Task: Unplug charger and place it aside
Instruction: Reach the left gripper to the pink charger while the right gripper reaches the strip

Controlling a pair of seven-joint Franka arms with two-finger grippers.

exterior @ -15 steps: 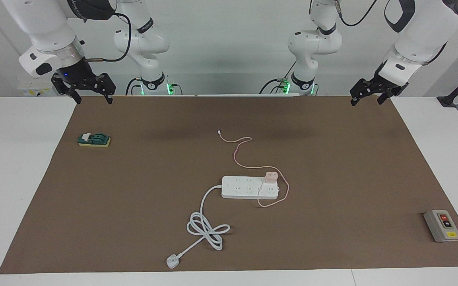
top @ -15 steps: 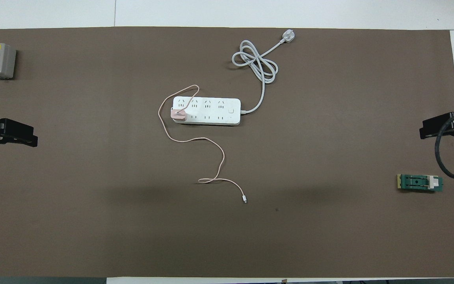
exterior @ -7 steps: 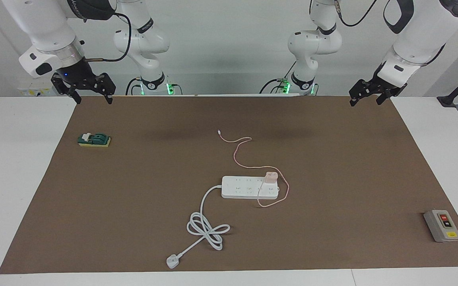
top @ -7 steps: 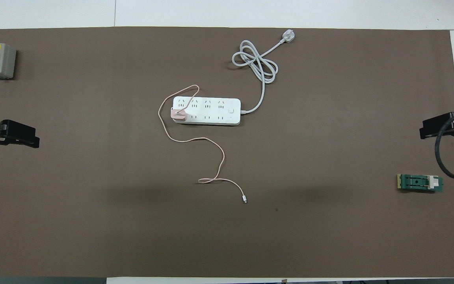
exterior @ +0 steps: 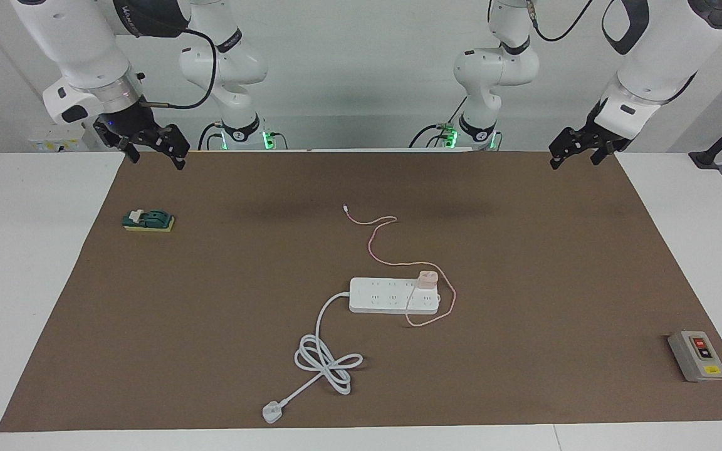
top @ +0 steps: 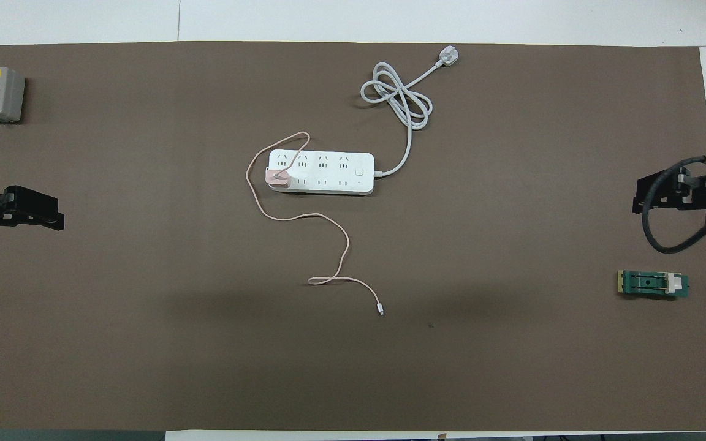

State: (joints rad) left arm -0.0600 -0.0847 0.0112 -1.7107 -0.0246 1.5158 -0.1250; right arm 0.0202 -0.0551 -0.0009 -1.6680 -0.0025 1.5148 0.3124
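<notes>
We see a white counter (exterior: 29, 282) covered by a brown mat (exterior: 524, 263). At its middle lies a white power strip (exterior: 392, 295), its thick cord (exterior: 326, 360) coiled farther from the robots. The pink charger (exterior: 427, 279) sits plugged into the strip's end toward the left arm, so the task looks not yet begun; its thin cable (exterior: 378, 233) loops around that end and trails nearer to the robots.

Both arms hang raised over the mat's near corners, probably to keep the middle clear. The left end effector (exterior: 577, 152) is spread wide and empty. The right end effector (exterior: 153, 152) also shows its fingers apart, holding nothing.

A grey switch box (exterior: 697, 356) rests at the left arm's end, a small green block (exterior: 148, 220) at the right arm's end; neither matters here.

Compared with a second ago, the right end effector has turned and shifted inward over the mat, and the left has barely moved. Charger and strip have not moved.
</notes>
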